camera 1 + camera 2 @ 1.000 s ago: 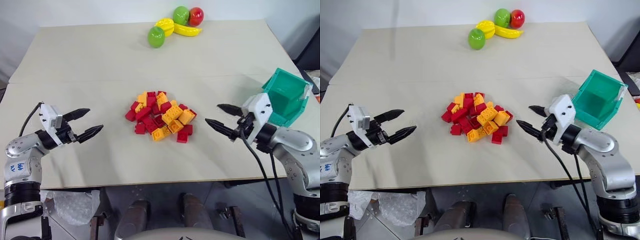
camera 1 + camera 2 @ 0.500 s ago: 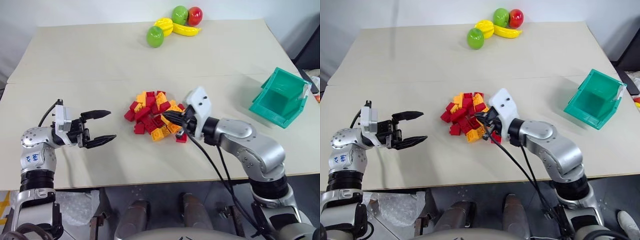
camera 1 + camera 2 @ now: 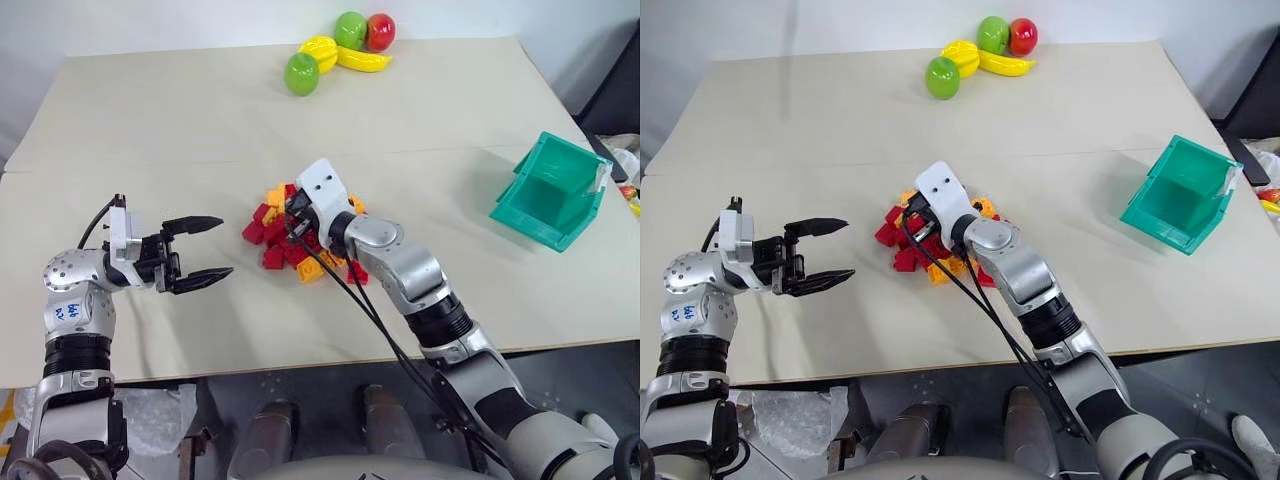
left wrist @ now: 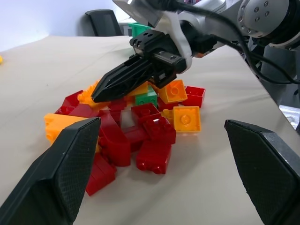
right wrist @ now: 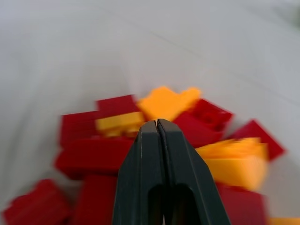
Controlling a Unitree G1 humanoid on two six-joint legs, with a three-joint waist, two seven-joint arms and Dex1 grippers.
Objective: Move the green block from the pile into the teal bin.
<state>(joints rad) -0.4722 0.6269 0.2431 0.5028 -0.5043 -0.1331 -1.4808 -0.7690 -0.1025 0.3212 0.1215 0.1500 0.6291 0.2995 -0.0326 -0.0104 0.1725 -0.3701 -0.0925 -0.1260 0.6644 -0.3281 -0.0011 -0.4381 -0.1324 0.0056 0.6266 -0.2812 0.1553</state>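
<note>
Its right pincer (image 4: 123, 79), clenched on nothing, noses into the pile (image 3: 300, 240) to unearth the green block (image 4: 147, 98), while the left pincer (image 3: 205, 248) waits agape.

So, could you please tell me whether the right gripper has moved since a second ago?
Yes. The right gripper has swung away from the teal bin toward the robot's left, and now sits over the pile with its fingers shut.
</note>
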